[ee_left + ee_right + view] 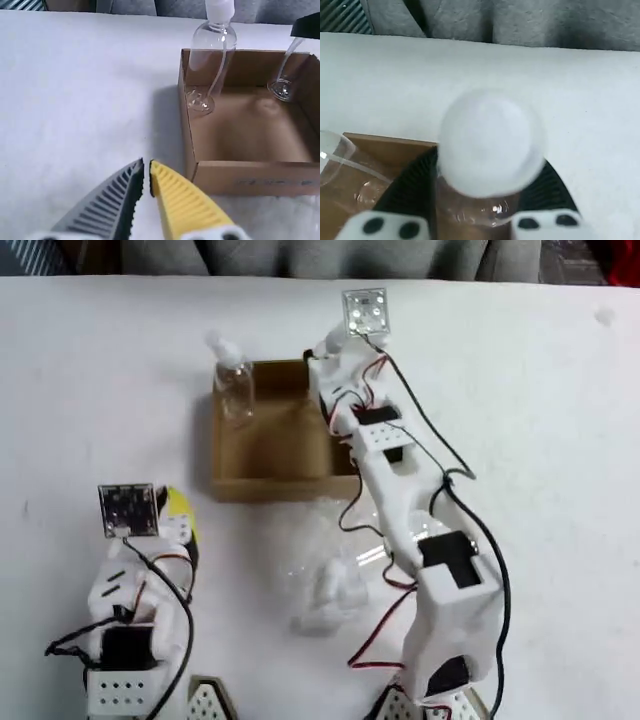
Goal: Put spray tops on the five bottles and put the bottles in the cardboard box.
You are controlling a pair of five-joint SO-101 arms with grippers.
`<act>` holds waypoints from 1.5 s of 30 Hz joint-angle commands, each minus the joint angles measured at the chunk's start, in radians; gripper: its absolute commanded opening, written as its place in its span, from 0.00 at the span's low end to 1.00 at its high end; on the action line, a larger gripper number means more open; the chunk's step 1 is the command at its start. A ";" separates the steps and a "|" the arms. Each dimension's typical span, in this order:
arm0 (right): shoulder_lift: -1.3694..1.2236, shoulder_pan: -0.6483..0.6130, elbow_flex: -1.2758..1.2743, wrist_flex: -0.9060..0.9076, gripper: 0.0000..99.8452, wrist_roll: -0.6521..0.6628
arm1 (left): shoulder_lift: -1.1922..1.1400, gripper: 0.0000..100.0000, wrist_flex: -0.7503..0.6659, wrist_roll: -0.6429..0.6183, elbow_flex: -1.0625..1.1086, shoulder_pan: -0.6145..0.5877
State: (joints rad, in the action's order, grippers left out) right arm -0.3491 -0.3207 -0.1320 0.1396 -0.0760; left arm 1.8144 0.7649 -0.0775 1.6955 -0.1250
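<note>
White tabletop point(80, 360) underneath, grey fabric point(520, 20) along the top edge. Left gripper point(145, 169), lower left of the high view: grey and yellow fingers nearly together, only a thin gap between the tips, nothing in them, over bare table near the brown cardboard box point(250, 175). Right gripper point(480, 200), upper centre: clamps a clear plastic bottle with a white spray top point(490, 145), base inside the box at its upper right corner. Second clear capped bottle point(235, 390) upright in the box's upper left corner. Below the box, loose clear bottles and white spray tops point(330, 595) heaped on the table.
</note>
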 commanded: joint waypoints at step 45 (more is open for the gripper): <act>-0.197 0.025 0.143 -0.053 0.02 0.110 | 0.012 0.02 -0.003 0.011 -0.003 -0.010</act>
State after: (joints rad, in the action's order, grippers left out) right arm -0.5363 -0.3084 -0.0276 0.0675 0.0207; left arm 1.8144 0.7649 -0.0775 1.6955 -0.1250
